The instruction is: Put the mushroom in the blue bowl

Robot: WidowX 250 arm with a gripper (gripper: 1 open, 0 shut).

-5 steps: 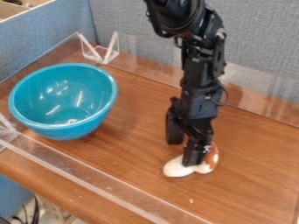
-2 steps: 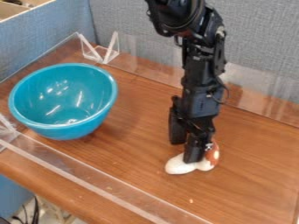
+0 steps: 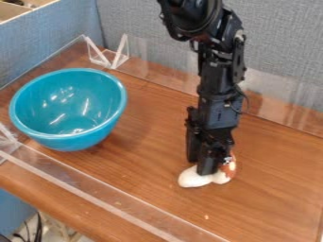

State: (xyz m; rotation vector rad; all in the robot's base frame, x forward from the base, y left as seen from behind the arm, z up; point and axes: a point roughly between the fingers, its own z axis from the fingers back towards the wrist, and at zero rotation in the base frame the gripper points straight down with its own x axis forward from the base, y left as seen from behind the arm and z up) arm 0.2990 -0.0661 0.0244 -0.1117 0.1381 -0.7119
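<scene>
gripper point(image 3: 210, 168) down at mushroom point(image 3: 202, 177)
fingers around or against it, grasp can't be told; blue bowl point(image 3: 68, 109) well apart, on wooden table point(image 3: 139, 180)

One camera looks down at an angle from nearby

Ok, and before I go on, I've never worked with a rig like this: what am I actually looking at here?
You have one fixed-looking camera view, taken from above and to the side. The black machine reaching down is a single robot arm, and its claw is at the bottom end. It is right at a small toy mushroom, pale stem toward the left, reddish cap partly hidden behind the claw. I can't tell whether the mushroom is gripped. On the wooden table, further left, sits the blue bowl, with nothing visible in it but shiny reflections.
</scene>
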